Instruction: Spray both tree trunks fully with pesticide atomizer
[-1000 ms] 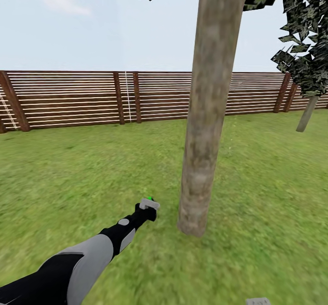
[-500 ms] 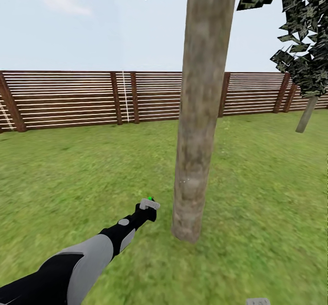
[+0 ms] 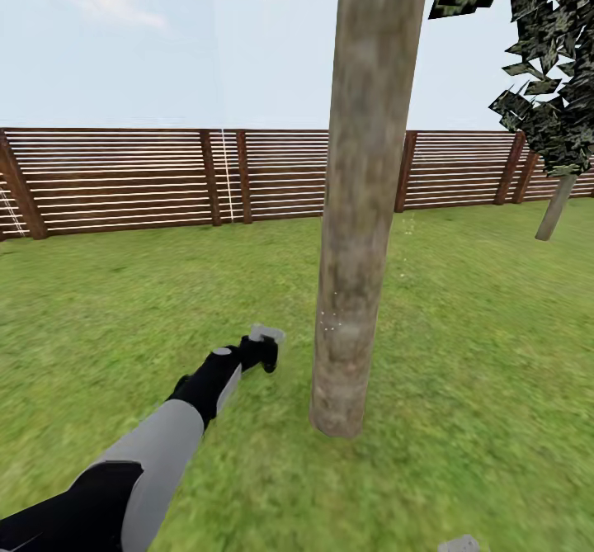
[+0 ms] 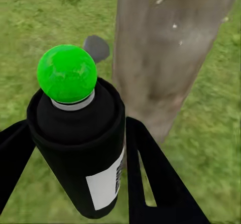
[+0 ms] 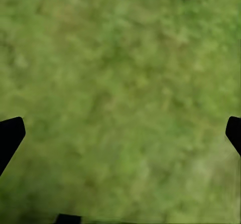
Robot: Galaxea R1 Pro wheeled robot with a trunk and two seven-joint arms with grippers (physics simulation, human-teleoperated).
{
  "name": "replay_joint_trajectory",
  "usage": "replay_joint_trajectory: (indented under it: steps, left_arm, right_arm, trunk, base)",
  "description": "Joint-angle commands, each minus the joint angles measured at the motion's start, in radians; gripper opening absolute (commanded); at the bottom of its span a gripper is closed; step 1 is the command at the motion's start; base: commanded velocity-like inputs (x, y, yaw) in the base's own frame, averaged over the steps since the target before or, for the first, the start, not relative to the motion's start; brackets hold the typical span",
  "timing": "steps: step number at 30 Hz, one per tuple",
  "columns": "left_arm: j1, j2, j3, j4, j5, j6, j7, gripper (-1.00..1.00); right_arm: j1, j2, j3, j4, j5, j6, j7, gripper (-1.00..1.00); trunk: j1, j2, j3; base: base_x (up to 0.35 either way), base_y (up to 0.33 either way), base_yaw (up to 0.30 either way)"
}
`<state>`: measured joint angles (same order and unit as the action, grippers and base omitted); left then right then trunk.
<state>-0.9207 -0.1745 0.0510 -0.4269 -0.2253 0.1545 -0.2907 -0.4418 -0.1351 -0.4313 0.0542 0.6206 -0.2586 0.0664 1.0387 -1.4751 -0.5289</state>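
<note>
My left gripper (image 3: 264,356) is shut on the pesticide atomizer (image 3: 266,336), held just above the grass a little left of the near tree trunk (image 3: 356,230). Close up, the atomizer (image 4: 80,143) is a dark bottle with a bright green ball on top and a white label, clamped between the black fingers (image 4: 150,174) of the left gripper (image 4: 75,128). The mottled trunk (image 4: 165,48) stands just beyond it, dotted with small white specks. A second tree (image 3: 557,201) leans at the far right. My right gripper (image 5: 120,133) is open over bare grass.
A brown slatted wooden fence (image 3: 124,176) closes the lawn (image 3: 124,304) at the back. Leaf clusters (image 3: 553,82) hang at the upper right. A grey corner of the right gripper (image 3: 460,544) pokes in at the head view's lower edge.
The view shifted at first, setting the trunk further left. Since then my left arm has lifted the atomizer higher beside the trunk, and small white specks have appeared on the bark.
</note>
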Motion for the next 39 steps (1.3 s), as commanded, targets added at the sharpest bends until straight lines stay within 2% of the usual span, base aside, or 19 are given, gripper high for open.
replay_joint_trajectory:
  steps: [1, 3, 6, 10, 12, 13, 14, 15, 16, 17, 20, 24, 26, 27, 29, 31, 36, 38, 39]
  left_arm:
    - [0.000, 0.000, -0.001, -0.036, -0.003, 0.039, -0.025, -1.00]
    - [0.000, 0.000, -0.007, -0.144, -0.002, 0.151, -0.064, -1.00]
    - [0.000, 0.000, -0.031, -0.260, -0.001, 0.253, -0.073, -1.00]
    - [0.000, 0.000, -0.043, -0.440, 0.000, 0.400, -0.076, -1.00]
    - [0.000, 0.000, -0.091, -0.498, 0.003, 0.458, -0.078, -1.00]
    - [0.000, 0.000, -0.121, -0.540, 0.013, 0.507, -0.078, -1.00]
    - [0.000, 0.000, -0.134, -0.569, 0.037, 0.540, -0.079, -1.00]
    - [0.000, 0.000, -0.149, -0.605, 0.091, 0.580, -0.078, -1.00]
    - [-0.001, 0.000, -0.163, -0.624, 0.127, 0.599, -0.078, -1.00]
    - [-0.001, 0.000, -0.207, -0.646, 0.169, 0.626, -0.077, -1.00]
    - [-0.006, 0.000, -0.248, -0.660, 0.194, 0.673, -0.075, -1.00]
    - [-0.078, 0.000, -0.255, -0.663, 0.199, 0.725, -0.074, -1.00]
    - [-0.136, 0.000, -0.256, -0.663, 0.202, 0.768, -0.074, -1.00]
    - [-0.188, 0.000, -0.256, -0.660, 0.229, 0.783, -0.074, -1.00]
    - [-0.239, 0.000, -0.257, -0.657, 0.269, 0.799, -0.072, -1.00]
    - [-0.297, 0.000, -0.257, -0.652, 0.292, 0.819, -0.072, -1.00]
    - [-0.445, 0.000, -0.257, -0.579, 0.304, 0.830, -0.071, -1.00]
    - [-0.526, 0.000, -0.256, -0.527, 0.305, 0.830, -0.071, -1.00]
    - [-0.543, 0.000, -0.255, -0.516, 0.305, 0.830, -0.071, -1.00]
  right_arm:
    - [0.000, 0.002, -0.001, 0.000, 0.010, 0.000, 0.000, 1.00]
    - [0.000, 0.006, -0.001, 0.000, 0.020, -0.001, 0.000, 1.00]
    - [0.000, 0.008, -0.001, 0.000, 0.022, -0.003, 0.000, 1.00]
    - [0.000, 0.008, -0.001, 0.000, 0.023, 0.000, 0.000, 1.00]
    - [0.000, 0.008, -0.001, -0.001, 0.025, 0.001, 0.000, 1.00]
    - [0.000, 0.008, -0.001, -0.001, 0.025, 0.002, 0.000, 1.00]
    - [0.000, 0.008, -0.001, -0.001, 0.025, 0.002, 0.000, 1.00]
    - [0.000, 0.008, -0.001, -0.001, 0.025, 0.002, 0.001, 1.00]
    - [0.000, 0.008, -0.001, -0.001, 0.025, 0.003, 0.000, 1.00]
    - [0.000, 0.008, -0.001, -0.001, 0.025, 0.003, 0.000, 1.00]
    - [0.000, 0.008, -0.001, -0.001, 0.025, 0.004, 0.001, 1.00]
    - [0.000, 0.008, -0.001, -0.001, 0.025, 0.012, 0.000, 1.00]
    - [0.000, 0.008, -0.001, -0.001, 0.025, 0.041, 0.001, 1.00]
    - [0.000, 0.009, 0.000, -0.001, 0.025, 0.053, 0.001, 1.00]
    - [0.000, 0.009, 0.000, -0.001, 0.025, 0.059, 0.001, 1.00]
    - [0.000, 0.010, 0.000, -0.001, 0.025, 0.062, 0.001, 1.00]
    - [0.000, 0.011, 0.000, -0.001, 0.025, 0.063, 0.001, 1.00]
    - [0.000, 0.011, 0.000, -0.001, 0.025, 0.064, 0.001, 1.00]
    - [0.000, 0.011, 0.000, 0.000, 0.025, 0.064, 0.001, 1.00]
  trunk:
    - [0.000, 0.000, 0.000]
    - [0.000, 0.000, 0.000]
    - [0.000, 0.000, 0.000]
    - [0.000, 0.000, 0.000]
    - [0.000, 0.000, 0.000]
    - [0.000, 0.000, 0.000]
    - [0.000, 0.000, 0.000]
    - [0.000, 0.000, 0.000]
    - [0.000, 0.000, 0.000]
    - [0.000, 0.000, 0.000]
    - [0.000, 0.000, 0.000]
    - [0.000, 0.000, 0.000]
    - [0.000, 0.000, 0.000]
    - [0.000, 0.000, 0.000]
    - [0.000, 0.000, 0.000]
    - [0.000, 0.000, 0.000]
    - [0.000, 0.000, 0.000]
    - [0.000, 0.000, 0.000]
    - [0.000, 0.000, 0.000]
  base:
    - [0.000, 0.000, 0.000]
    - [0.000, 0.000, 0.000]
    - [0.000, 0.000, 0.000]
    - [0.000, 0.000, 0.000]
    - [0.000, 0.000, 0.000]
    - [0.000, 0.000, 0.000]
    - [0.000, 0.000, 0.000]
    - [0.000, 0.000, 0.000]
    - [0.000, 0.000, 0.000]
    - [0.000, 0.000, 0.000]
    - [0.000, 0.000, 0.000]
    - [0.000, 0.000, 0.000]
    - [0.000, 0.000, 0.000]
    - [0.000, 0.000, 0.000]
    - [0.000, 0.000, 0.000]
    - [0.000, 0.000, 0.000]
    - [0.000, 0.000, 0.000]
    - [0.000, 0.000, 0.000]
    - [0.000, 0.000, 0.000]
